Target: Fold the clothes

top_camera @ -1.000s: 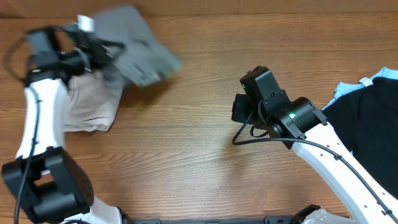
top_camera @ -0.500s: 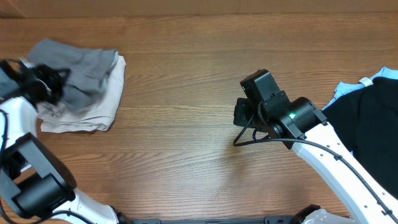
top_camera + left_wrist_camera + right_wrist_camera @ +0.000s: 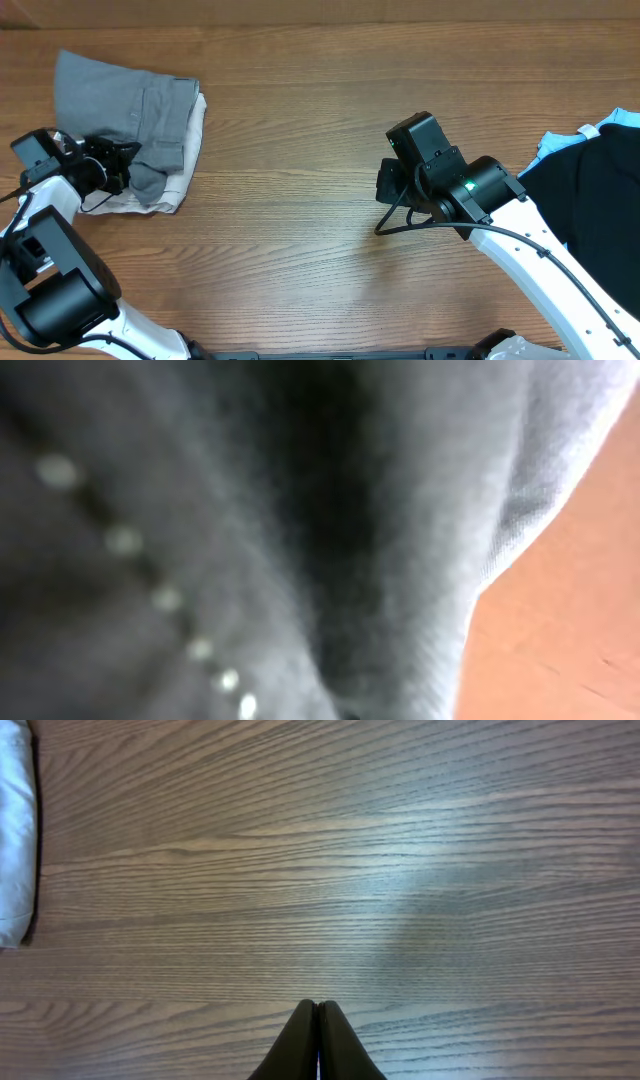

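Observation:
The grey shorts lie folded at the far left, on top of the cream shorts. My left gripper is at their front edge, where grey cloth is bunched against it. It looks shut on that cloth. The left wrist view is filled with blurred grey shorts, and the fingers are hidden there. My right gripper is shut and empty over bare wood at the table's middle. Its closed fingertips show in the right wrist view.
A black garment with light-blue trim lies at the right edge. A pale cloth edge shows at the left of the right wrist view. The wooden table runs between the two piles.
My left arm swung the grey shorts from the air down onto the cream shorts, then drew back left as the grey cloth spread out. The right arm has not moved.

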`<state>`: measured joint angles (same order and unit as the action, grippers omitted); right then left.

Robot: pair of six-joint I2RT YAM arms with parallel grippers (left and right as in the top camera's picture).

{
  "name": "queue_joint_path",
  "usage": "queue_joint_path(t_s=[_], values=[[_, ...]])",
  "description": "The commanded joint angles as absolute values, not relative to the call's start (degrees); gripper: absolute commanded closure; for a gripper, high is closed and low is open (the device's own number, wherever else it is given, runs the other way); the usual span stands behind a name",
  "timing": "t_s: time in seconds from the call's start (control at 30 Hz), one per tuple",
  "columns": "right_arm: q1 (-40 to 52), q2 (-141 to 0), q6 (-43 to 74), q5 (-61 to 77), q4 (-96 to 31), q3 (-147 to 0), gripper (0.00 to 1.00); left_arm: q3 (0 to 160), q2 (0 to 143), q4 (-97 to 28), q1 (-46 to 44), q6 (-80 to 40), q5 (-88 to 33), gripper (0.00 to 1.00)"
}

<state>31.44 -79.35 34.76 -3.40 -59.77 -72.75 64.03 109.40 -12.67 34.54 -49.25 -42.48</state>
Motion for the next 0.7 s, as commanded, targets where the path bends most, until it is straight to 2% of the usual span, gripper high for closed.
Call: queue_joint_path(t_s=[0.0, 0.2, 0.43, 0.67], values=[[31.31, -79.2, 35.16, -3.81, -59.75, -73.25, 0.95, 62.48, 106.34, -13.47, 36.07, -48.03, -48.27, 0.81], [31.31, -79.2, 35.18, -3.79, -59.75, -73.25, 0.95, 64.4, 97.01, -10.5, 36.45, -45.12, -60.01, 0.34], [31.31, -79.2, 35.18, -3.79, -59.96, -73.25, 0.95, 65.1, 81.6, -11.14, 36.45, -42.28, -62.76, 0.0], [31.31, -79.2, 35.18, -3.81, -59.92, -73.25, 0.95, 65.1, 70.83, -23.59, 36.4, -32.01, -49.23, 0.0]])
